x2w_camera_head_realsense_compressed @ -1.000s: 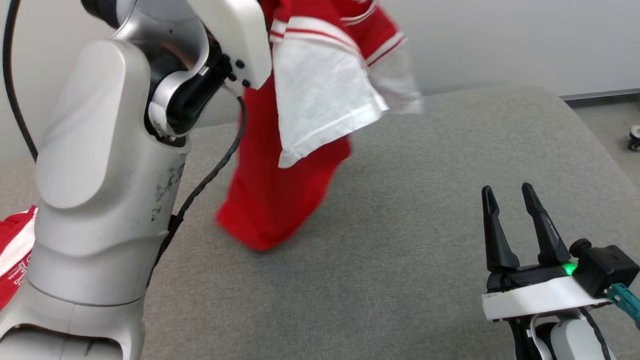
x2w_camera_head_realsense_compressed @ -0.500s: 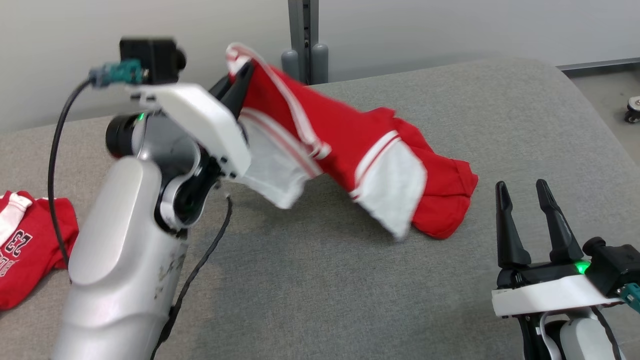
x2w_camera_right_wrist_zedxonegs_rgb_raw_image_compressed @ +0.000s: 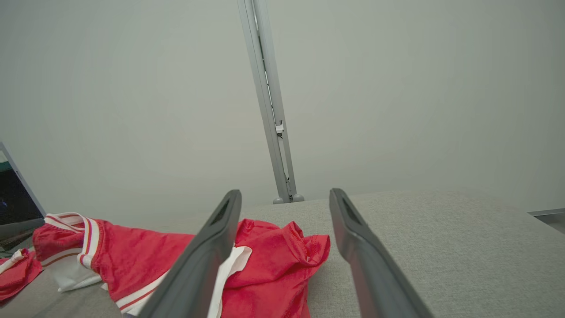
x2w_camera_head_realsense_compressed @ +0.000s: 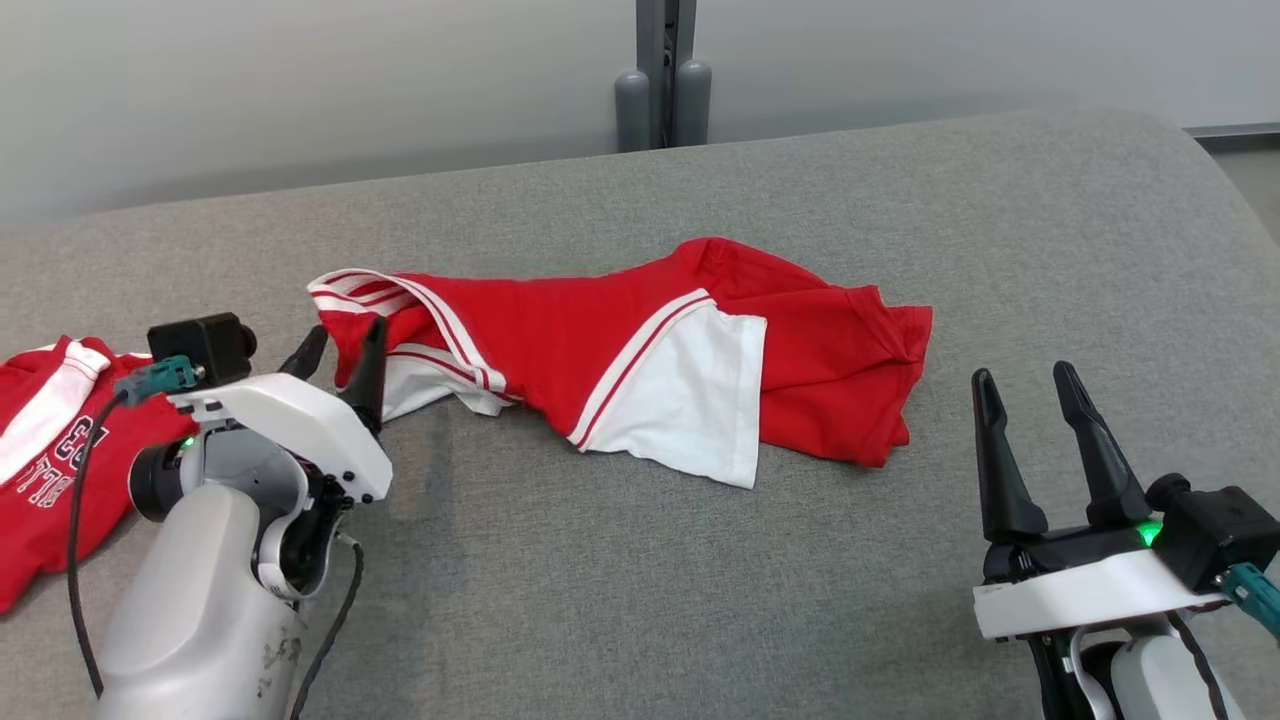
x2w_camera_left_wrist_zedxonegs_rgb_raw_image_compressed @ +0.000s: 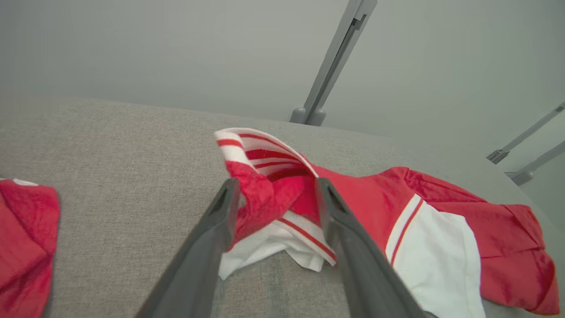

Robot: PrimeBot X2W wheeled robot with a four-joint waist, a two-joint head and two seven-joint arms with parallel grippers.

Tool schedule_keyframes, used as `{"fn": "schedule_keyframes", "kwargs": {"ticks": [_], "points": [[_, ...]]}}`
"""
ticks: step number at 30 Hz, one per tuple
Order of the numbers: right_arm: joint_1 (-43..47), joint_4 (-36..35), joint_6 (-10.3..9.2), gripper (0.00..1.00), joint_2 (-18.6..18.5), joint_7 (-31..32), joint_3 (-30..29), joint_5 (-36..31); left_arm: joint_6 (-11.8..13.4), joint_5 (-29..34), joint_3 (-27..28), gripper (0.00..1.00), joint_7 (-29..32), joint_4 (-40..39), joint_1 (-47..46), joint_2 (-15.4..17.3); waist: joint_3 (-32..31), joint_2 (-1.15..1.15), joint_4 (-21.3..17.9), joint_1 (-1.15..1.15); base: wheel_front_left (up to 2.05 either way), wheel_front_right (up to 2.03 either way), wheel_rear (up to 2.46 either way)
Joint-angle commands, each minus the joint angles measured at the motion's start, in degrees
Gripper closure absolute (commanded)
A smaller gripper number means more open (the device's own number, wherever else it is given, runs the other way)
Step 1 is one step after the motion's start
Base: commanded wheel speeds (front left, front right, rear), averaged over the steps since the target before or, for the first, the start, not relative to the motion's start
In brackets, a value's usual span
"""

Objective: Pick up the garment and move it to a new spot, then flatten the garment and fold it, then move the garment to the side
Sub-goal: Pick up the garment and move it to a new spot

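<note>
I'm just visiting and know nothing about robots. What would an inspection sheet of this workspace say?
Surface: grey fabric-covered top.
Job's things: red and white shirt lies crumpled mid-surface, not yet flattened.
Clutter: second red shirt with white lettering at the left edge.
Hands: left hand open, fingers astride the shirt's striped end; right hand open, apart from the shirt.
Cables: black cable loops beside the left arm.
Surroundings: plain grey wall, grey post behind the surface.
</note>
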Motion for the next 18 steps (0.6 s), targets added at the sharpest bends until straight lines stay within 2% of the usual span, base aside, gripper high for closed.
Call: {"fn": "schedule_keyframes", "kwargs": {"ticks": [1,7,18], "points": [[0.4,0.3,0.11,0.00,-0.6,-0.3,-0.1,-0.3,-0.7,0.7,-0.3,0.00,-1.5,-0.1,0.6,0.3,-0.5,0.00,0.5,0.00,0.00,0.00,0.00],[1.7,0.6,0.11,0.00,-1.3,-0.3,0.6,-0.3,-1.8,2.6,-1.7,0.00,-6.6,-3.6,3.0,0.7,-2.6,0.00,1.8,0.00,0.00,0.00,0.00],[4.1,-0.3,0.12,0.00,-2.3,-0.3,0.6,0.2,2.6,6.8,-2.0,0.00,-13.5,-21.9,13.7,2.9,-5.0,0.00,3.0,0.00,0.00,0.00,0.00]]}}
